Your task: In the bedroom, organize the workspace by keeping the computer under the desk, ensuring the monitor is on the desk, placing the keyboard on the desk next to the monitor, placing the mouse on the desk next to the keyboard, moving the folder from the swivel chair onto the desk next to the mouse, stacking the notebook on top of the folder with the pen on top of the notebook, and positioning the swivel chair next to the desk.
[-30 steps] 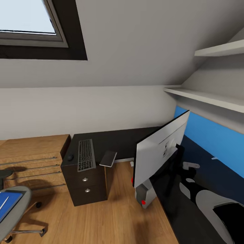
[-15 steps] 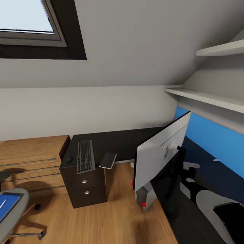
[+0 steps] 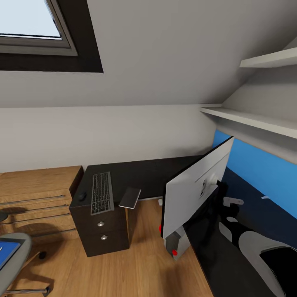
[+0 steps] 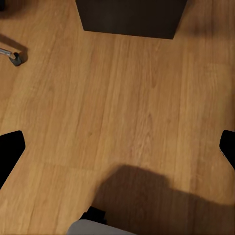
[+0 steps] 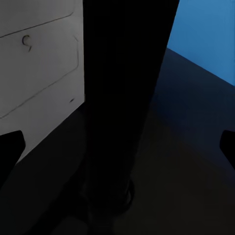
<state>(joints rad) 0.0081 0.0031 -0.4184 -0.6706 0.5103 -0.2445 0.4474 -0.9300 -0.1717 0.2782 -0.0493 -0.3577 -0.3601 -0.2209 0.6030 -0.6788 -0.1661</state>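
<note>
Leftward drift of the objects on the left signals camera motion. Desk (image 3: 140, 171) carries monitor (image 3: 194, 189) at 4 o'clock, keyboard (image 3: 101, 193), notebook (image 3: 130, 198), mouse (image 3: 82, 196); folder (image 3: 6, 252) remains on swivel chair (image 3: 18, 243), 8 o'clock. Both grippers' fingers spread, empty.

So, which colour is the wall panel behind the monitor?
Bright blue. The wall panel behind the monitor shows best in the head view.
</note>
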